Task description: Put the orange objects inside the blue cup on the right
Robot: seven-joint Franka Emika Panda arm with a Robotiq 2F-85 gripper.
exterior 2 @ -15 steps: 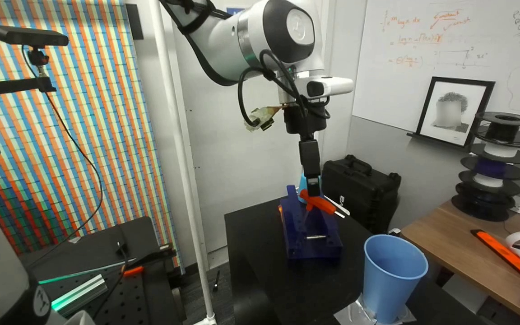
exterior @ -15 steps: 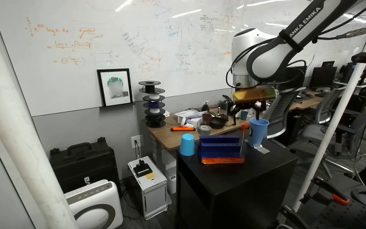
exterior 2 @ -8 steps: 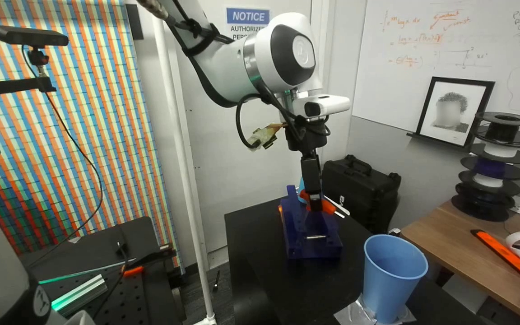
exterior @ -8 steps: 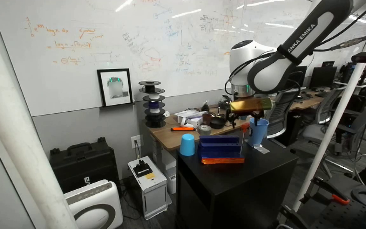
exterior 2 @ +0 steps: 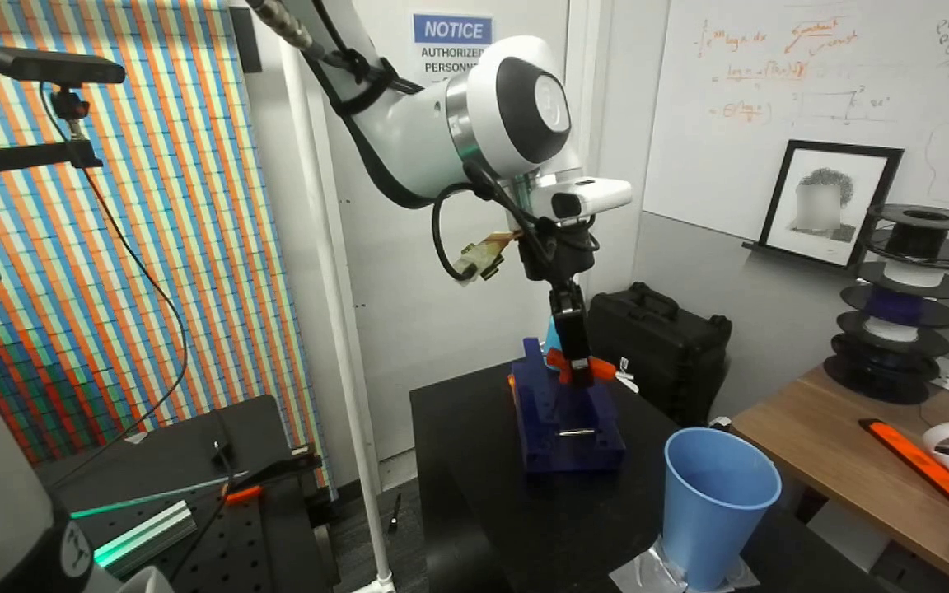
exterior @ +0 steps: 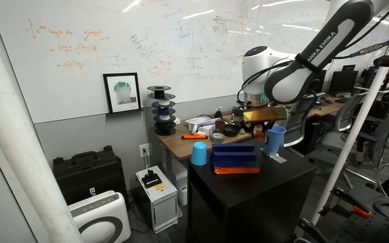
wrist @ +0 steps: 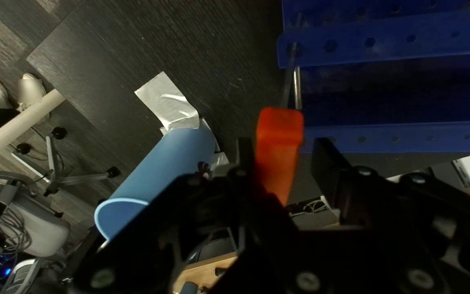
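Observation:
An orange-handled tool [wrist: 278,155] stands with its thin metal shaft in a hole of the dark blue rack [wrist: 386,53]. My gripper [wrist: 282,146] is around the handle, partly closed. In the wrist view the handle lies close against one finger, while a gap separates it from the other finger [wrist: 320,163]. In both exterior views the gripper [exterior 2: 579,377] hides part of the orange handle [exterior 2: 604,368]. The tall blue cup [exterior 2: 717,515] stands upright beside the rack, its base taped down; in the wrist view the blue cup [wrist: 165,163] lies left of the jaws.
A cyan cup [exterior: 199,153] stands upside down beyond the rack. An orange strip [exterior: 236,170] runs along the rack's front. All this is on a black cabinet [exterior: 248,192]. Behind it, a wooden desk [exterior: 174,143] bears an orange-black knife [exterior: 194,137] and a tape roll [exterior: 217,137].
My gripper has come down to the orange handle, which is now between its fingers. Over the last half second the fingers have drawn closer together. The rack and cups have not moved.

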